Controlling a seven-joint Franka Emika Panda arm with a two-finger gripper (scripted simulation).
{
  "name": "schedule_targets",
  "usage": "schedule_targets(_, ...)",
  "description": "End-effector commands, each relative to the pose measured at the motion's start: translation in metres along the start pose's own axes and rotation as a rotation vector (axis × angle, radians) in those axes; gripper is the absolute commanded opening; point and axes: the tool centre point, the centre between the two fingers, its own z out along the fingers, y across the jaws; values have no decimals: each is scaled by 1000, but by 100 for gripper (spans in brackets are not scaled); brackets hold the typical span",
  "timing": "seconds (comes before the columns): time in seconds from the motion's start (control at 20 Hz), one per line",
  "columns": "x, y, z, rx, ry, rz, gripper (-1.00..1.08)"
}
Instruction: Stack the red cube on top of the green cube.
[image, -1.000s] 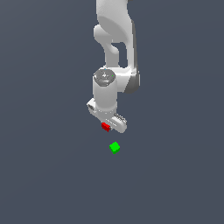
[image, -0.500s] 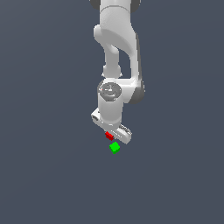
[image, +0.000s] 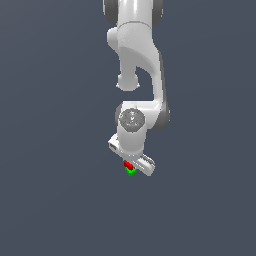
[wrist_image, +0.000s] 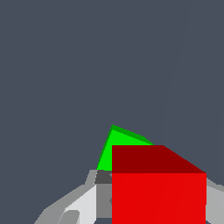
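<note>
In the exterior view my white gripper (image: 129, 165) is shut on the red cube (image: 128, 164), held low over the floor. The green cube (image: 131, 172) shows just below the red one, partly covered by it; I cannot tell whether they touch. In the wrist view the red cube (wrist_image: 158, 188) fills the space between my fingers (wrist_image: 83, 203), and a corner of the green cube (wrist_image: 118, 146) shows past its edge.
The plain dark grey floor (image: 55, 200) lies all around. The white arm (image: 137, 60) rises straight above the gripper.
The gripper has carried the red cube toward the exterior view's right and down, from beside the green cube to right over it.
</note>
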Motion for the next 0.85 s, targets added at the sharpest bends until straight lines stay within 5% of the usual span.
schedule_targets(0.0, 3, -5, 2, 0, 1, 0, -100)
schedule_targets(0.3, 6, -9, 4, 0, 1, 0, -100)
schedule_targets(0.35, 6, -9, 4, 0, 1, 0, 100)
schedule_targets(0.8, 6, -9, 4, 0, 1, 0, 100)
